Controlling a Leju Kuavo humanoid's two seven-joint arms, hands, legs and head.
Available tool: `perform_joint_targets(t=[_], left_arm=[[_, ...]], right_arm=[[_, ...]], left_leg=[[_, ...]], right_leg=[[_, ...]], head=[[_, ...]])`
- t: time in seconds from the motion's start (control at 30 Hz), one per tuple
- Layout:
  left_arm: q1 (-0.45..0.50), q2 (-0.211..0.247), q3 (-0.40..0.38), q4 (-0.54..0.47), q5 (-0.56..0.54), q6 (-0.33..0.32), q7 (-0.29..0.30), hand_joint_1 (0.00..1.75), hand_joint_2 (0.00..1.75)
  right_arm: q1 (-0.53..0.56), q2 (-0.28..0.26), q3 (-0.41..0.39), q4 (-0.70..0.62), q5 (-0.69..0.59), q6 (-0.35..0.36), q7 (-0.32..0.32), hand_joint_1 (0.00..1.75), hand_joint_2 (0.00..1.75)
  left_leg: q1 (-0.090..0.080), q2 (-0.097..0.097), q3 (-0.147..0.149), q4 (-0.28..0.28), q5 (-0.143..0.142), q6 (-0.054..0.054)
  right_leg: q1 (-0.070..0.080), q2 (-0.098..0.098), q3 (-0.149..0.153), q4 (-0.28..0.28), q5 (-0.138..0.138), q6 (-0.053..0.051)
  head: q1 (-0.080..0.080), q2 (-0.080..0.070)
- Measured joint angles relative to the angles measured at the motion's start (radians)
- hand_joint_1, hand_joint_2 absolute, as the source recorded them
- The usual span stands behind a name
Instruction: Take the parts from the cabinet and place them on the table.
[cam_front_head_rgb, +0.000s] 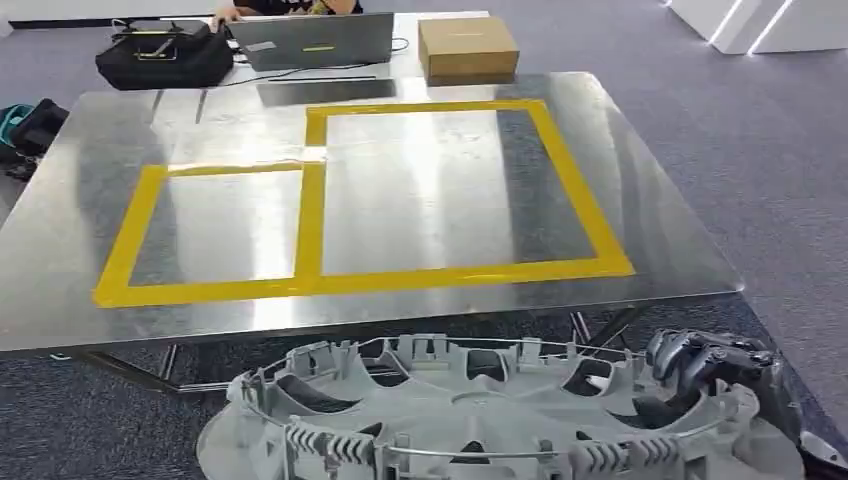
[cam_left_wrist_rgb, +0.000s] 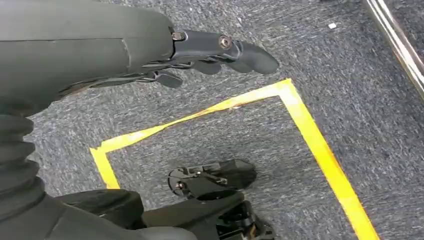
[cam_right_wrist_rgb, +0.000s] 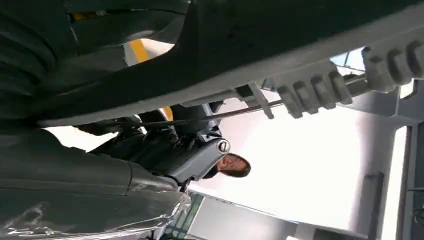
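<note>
Grey part (cam_front_head_rgb: 480, 420), silver table (cam_front_head_rgb: 90, 290) with yellow tape (cam_front_head_rgb: 312, 215), blue-grey carpet (cam_front_head_rgb: 760, 150), tan box (cam_front_head_rgb: 468, 48).

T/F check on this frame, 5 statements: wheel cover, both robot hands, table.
1. The right robot hand grips the rim of the grey wheel cover. True.
2. The wheel cover already lies on the metal table. False: it is held in front of the table's near edge, short of it.
3. The left robot hand holds a part. False: it holds nothing and hangs over carpet with a yellow tape outline.
4. Yellow tape marks two boxes on the tabletop, neither with a part inside. True.
5. A cardboard box sits inside the larger taped box. False: it sits beyond the table's far edge.
</note>
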Motion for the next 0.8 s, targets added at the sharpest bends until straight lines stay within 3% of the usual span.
perform_joint_targets(t=[0.2, 0.53, 0.8], left_arm=[[0.003, 0.001, 0.0, 0.0, -0.004, -0.005, -0.002, 0.0, 1.75], [0.001, 0.0, -0.007, 0.0, -0.035, -0.025, 0.022, 0.0, 1.75], [0.001, 0.001, -0.015, 0.0, -0.035, -0.026, 0.035, 0.0, 1.75]], right_arm=[[0.0, -0.035, -0.064, 0.001, 0.022, -0.018, 0.018, 1.75, 1.75], [-0.118, -0.216, -0.308, 0.153, 0.279, -0.156, 0.103, 1.75, 1.75], [-0.165, -0.291, -0.369, 0.223, 0.373, -0.218, 0.117, 1.75, 1.75]], left_leg=[[0.001, 0.0, 0.0, 0.0, 0.003, 0.0], [0.0, 0.0, -0.002, 0.0, 0.008, 0.002], [0.0, 0.0, -0.002, 0.0, 0.008, 0.002]], right_leg=[[0.001, 0.0, -0.003, 0.005, 0.0, 0.0], [0.0, 0.0, -0.004, 0.007, 0.003, 0.003], [0.0, -0.001, -0.006, 0.007, 0.004, 0.003]], head=[[0.0, 0.0], [0.0, 0.0], [0.0, 0.0]])
